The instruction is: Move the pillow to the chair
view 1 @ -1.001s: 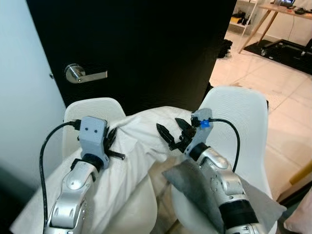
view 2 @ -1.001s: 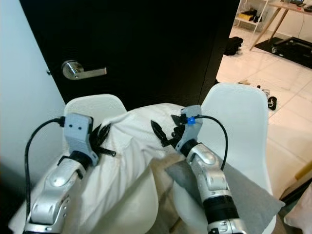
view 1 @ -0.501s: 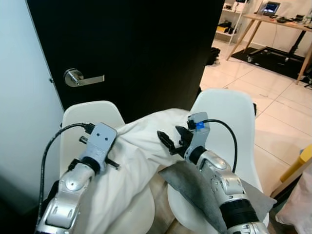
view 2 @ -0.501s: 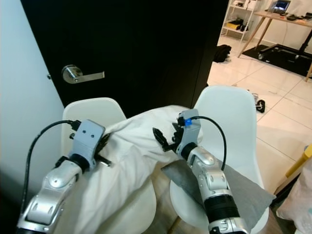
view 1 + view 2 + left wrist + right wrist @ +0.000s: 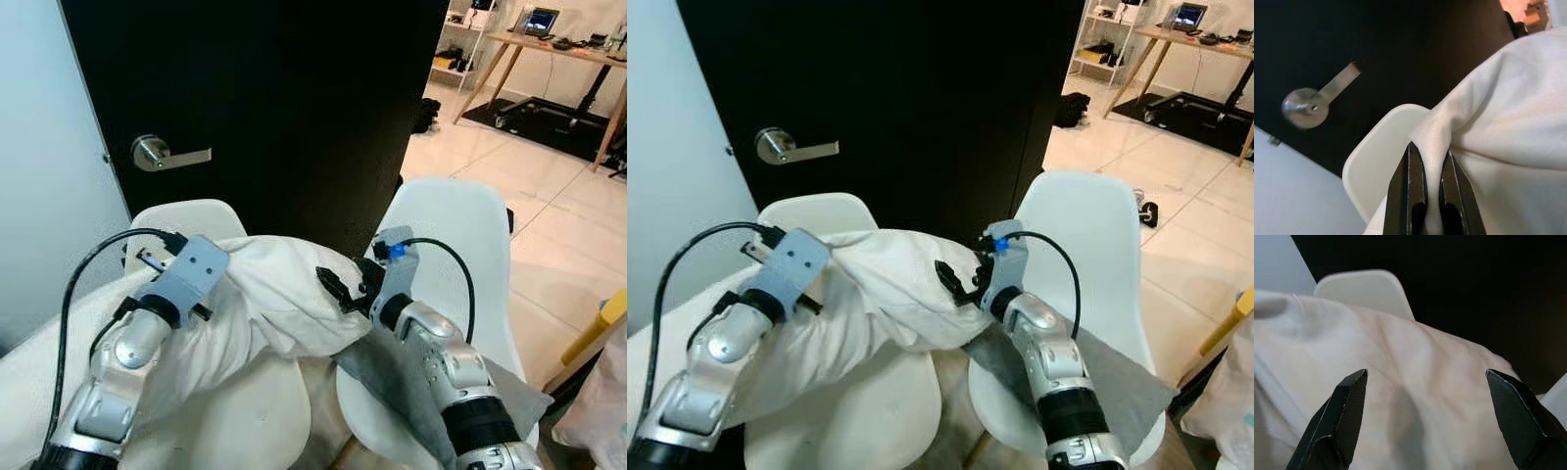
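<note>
White pillow [image 5: 265, 304] draped over the left white chair [image 5: 201, 220], corner reaching toward the right chair [image 5: 460, 235]; left pincer [image 5: 1431, 196] clamped on a fold of pillow fabric; right pincer [image 5: 1427, 426] spread wide, hovering just above the pillow; grey cloth [image 5: 392, 377] lying on right chair seat.

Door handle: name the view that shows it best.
The right eye view: the silver door handle sits whole and sharp on the black door, above the left chair. The left eye view matches it. The left wrist view shows it blurred; the right wrist view faces the pillow.
</note>
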Available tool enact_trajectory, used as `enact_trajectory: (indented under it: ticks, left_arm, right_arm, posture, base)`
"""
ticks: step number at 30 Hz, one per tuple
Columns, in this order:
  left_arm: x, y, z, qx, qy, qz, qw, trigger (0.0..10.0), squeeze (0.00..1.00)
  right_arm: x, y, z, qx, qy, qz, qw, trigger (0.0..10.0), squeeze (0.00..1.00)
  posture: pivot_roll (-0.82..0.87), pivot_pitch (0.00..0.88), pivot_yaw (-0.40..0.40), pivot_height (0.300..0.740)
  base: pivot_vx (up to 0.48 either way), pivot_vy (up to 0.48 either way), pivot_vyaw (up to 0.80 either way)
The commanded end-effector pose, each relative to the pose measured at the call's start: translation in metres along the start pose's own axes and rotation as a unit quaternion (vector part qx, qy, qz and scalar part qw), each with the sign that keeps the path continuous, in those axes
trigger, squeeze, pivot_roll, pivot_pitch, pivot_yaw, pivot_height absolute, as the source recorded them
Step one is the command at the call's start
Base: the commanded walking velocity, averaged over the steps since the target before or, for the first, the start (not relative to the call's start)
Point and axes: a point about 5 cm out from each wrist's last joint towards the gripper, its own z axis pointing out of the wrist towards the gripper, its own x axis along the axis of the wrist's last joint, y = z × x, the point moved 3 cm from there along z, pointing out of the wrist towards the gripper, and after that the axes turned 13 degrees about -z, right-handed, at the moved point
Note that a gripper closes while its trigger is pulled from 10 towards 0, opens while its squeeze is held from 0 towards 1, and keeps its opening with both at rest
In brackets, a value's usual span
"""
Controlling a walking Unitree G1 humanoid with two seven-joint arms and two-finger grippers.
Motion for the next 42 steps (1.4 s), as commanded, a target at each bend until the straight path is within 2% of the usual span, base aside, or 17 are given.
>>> enact_trajectory:
  ticks: [1, 5, 10, 16, 24, 27, 31, 33, 34, 38, 39, 42]
  left_arm:
    - [0.008, 0.008, 0.001, -0.012, 0.031, 0.037, 0.999, 10.0, 0.00]
    - [0.005, 0.010, 0.001, -0.017, 0.031, 0.069, 0.997, 10.0, 0.00]
    - [0.001, 0.013, 0.000, -0.024, 0.029, 0.085, 0.996, 10.0, 0.00]
    - [-0.010, 0.015, -0.004, -0.037, 0.017, 0.117, 0.992, 10.0, 0.00]
    - [-0.022, 0.014, -0.009, -0.048, -0.004, 0.140, 0.989, 10.0, 0.00]
    - [-0.038, 0.006, -0.014, -0.052, -0.033, 0.162, 0.985, 10.0, 0.00]
    - [-0.049, -0.004, -0.017, -0.051, -0.055, 0.183, 0.980, 10.0, 0.00]
    - [-0.064, -0.019, -0.020, -0.051, -0.088, 0.210, 0.972, 10.0, 0.00]
    - [-0.064, -0.019, -0.020, -0.051, -0.088, 0.210, 0.972, 10.0, 0.00]
    - [-0.090, -0.050, -0.029, -0.049, -0.147, 0.265, 0.952, 10.0, 0.00]
    - [-0.090, -0.050, -0.029, -0.049, -0.147, 0.265, 0.952, 10.0, 0.00]
    - [-0.106, -0.068, -0.036, -0.049, -0.183, 0.296, 0.936, 10.0, 0.00]
  right_arm:
    - [-0.005, -0.001, 0.000, 0.004, -0.020, -0.007, 1.000, 10.0, 0.00]
    - [-0.005, -0.002, 0.000, 0.006, -0.020, -0.006, 1.000, 10.0, 0.00]
    - [-0.006, -0.004, 0.000, 0.013, -0.023, -0.008, 1.000, 10.0, 0.00]
    - [-0.013, -0.012, -0.001, 0.043, -0.056, -0.027, 0.997, 10.0, 0.00]
    - [-0.018, -0.020, -0.003, 0.084, -0.084, -0.039, 0.992, 10.0, 0.00]
    - [-0.020, -0.030, -0.009, 0.128, -0.097, -0.044, 0.986, 10.0, 0.00]
    - [-0.021, -0.036, -0.013, 0.158, -0.107, -0.051, 0.980, 10.0, 0.00]
    - [-0.024, -0.042, -0.018, 0.187, -0.125, -0.063, 0.972, 10.0, 0.00]
    - [-0.024, -0.042, -0.018, 0.187, -0.125, -0.063, 0.972, 10.0, 0.00]
    - [-0.026, -0.045, -0.024, 0.206, -0.149, -0.069, 0.965, 10.0, 0.00]
    - [-0.026, -0.045, -0.024, 0.206, -0.149, -0.069, 0.965, 10.0, 0.00]
    - [-0.021, -0.044, -0.026, 0.210, -0.157, -0.071, 0.962, 10.0, 0.00]
  posture:
    - [0.05, 0.000, -0.041, 0.640]
    - [0.05, 0.000, -0.042, 0.620]
    - [0.05, 0.000, -0.041, 0.605]
    - [0.05, 0.000, -0.042, 0.570]
    - [0.06, 0.000, -0.043, 0.542]
    - [0.06, 0.000, -0.042, 0.542]
    - [0.05, 0.000, -0.040, 0.542]
    - [0.05, 0.000, -0.040, 0.542]
    - [0.05, 0.000, -0.040, 0.542]
    - [0.05, 0.000, -0.040, 0.542]
    - [0.05, 0.000, -0.040, 0.542]
    - [0.05, 0.000, -0.039, 0.542]
  base:
    - [0.000, 0.000, 0.00]
    - [0.000, 0.000, 0.00]
    - [0.000, 0.000, 0.00]
    - [0.000, 0.000, 0.00]
    - [0.000, 0.000, 0.00]
    - [0.000, 0.000, 0.00]
    - [0.000, 0.000, 0.00]
    - [0.000, 0.000, 0.00]
    - [0.000, 0.000, 0.00]
    - [0.000, 0.000, 0.00]
    - [0.000, 0.000, 0.00]
    - [0.000, 0.000, 0.00]
